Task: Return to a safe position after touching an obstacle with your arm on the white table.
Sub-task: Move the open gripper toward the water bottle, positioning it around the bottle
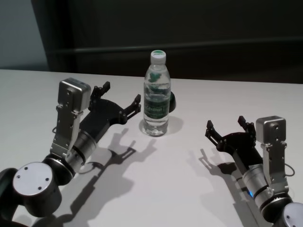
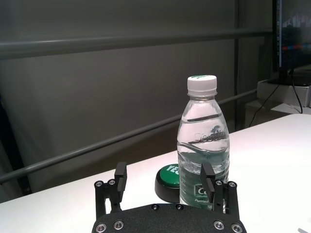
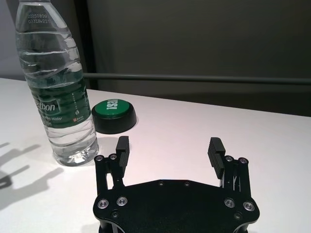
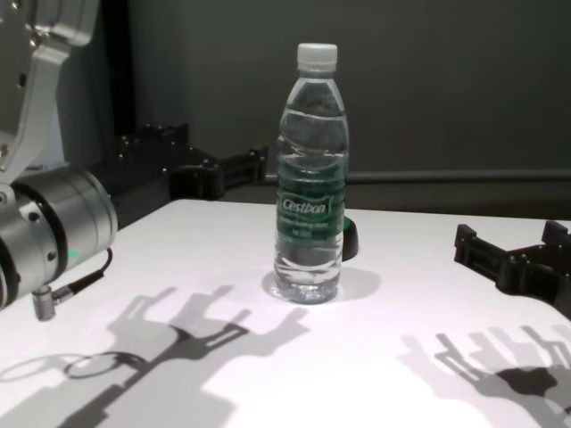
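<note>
The left gripper point(image 1: 121, 100) was held up above the table point(image 1: 180, 189), just to the left of the bottle point(image 1: 156, 94). Its arm reached forward from the near left corner and tipped up a little. Its two fingers point(image 2: 120, 177) were spread wide apart, and nothing was between them. One fingertip came close to the bottle's side, but from the head view there looked to be a small gap. From the left wrist view I could not tell if it touched.

The right gripper point(image 1: 226, 126) was on the right side, well apart from the bottle. It sat low over the table and pointed forward. Its fingers point(image 3: 123, 147) were wide open too, and it held nothing.

The bottle stood straight up near the middle of the table, toward the far side. It was tall and clear, with water inside. It had a white cap point(image 1: 158, 56) on top and a dark green band point(image 4: 309, 201) around its middle with white letters on it. A small round button point(image 3: 114, 116), black with a green top, sat on the table just behind the bottle, a little to its right. Dark shadows of both arms lay on the white table.
</note>
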